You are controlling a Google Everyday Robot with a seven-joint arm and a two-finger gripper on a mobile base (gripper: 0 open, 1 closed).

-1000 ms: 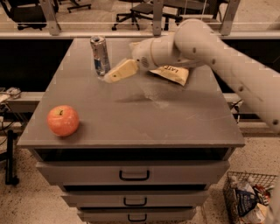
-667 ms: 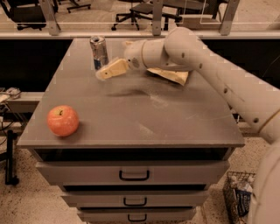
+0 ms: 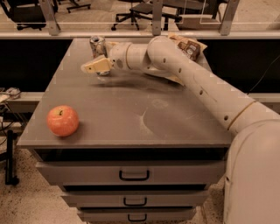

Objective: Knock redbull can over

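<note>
The redbull can (image 3: 97, 45), slim and silver-blue with a silver top, stands upright at the back left of the grey table (image 3: 131, 113). My gripper (image 3: 93, 67) reaches in from the right on the white arm (image 3: 188, 78). It is around the can's middle, with an open finger on either side, and hides part of the can. I cannot see whether it touches the can.
A red apple (image 3: 63, 120) sits near the table's front left corner. A brown-and-yellow chip bag (image 3: 189, 46) lies at the back right, partly behind the arm. Drawers (image 3: 133, 175) are below the tabletop. Office chairs (image 3: 140, 11) stand behind a rail.
My gripper has moved left across the back of the table, from beside the can to around it, with a finger on either side. The can still stands upright. The apple has not moved.
</note>
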